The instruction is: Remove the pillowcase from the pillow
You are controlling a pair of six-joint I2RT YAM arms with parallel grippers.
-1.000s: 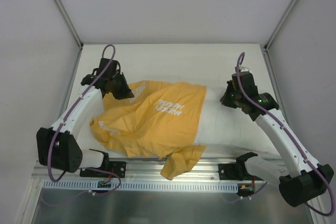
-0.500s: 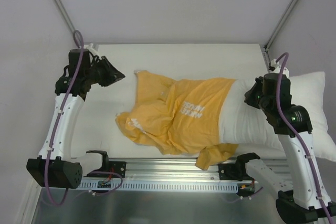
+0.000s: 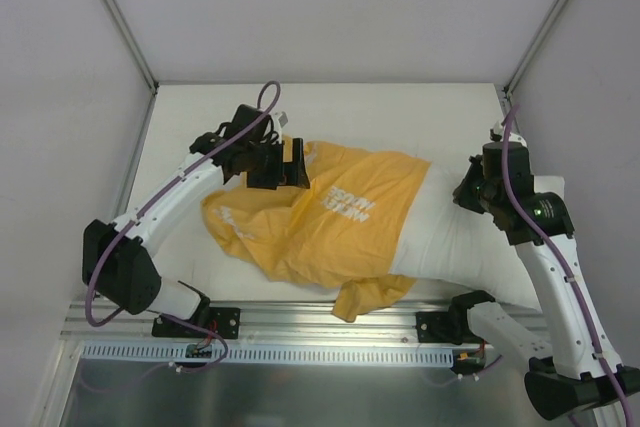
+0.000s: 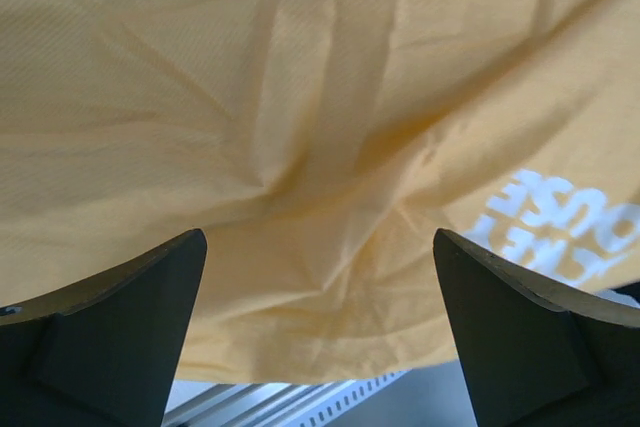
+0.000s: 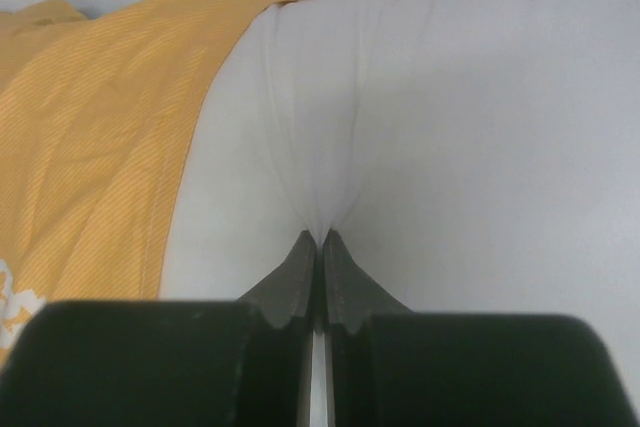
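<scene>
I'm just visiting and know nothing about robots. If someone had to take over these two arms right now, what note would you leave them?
Left gripper: open and empty, poised over the rumpled pillowcase.
Right gripper: shut, pinching the bare white right end of the pillow.
Done: the orange-yellow pillowcase is bunched toward the left, and the pillow's right part is uncovered.
Left: the pillowcase still covers the rest of the pillow. The likely next step is to grip the fabric on the left and pull it leftward while the right side holds the pillow.
</scene>
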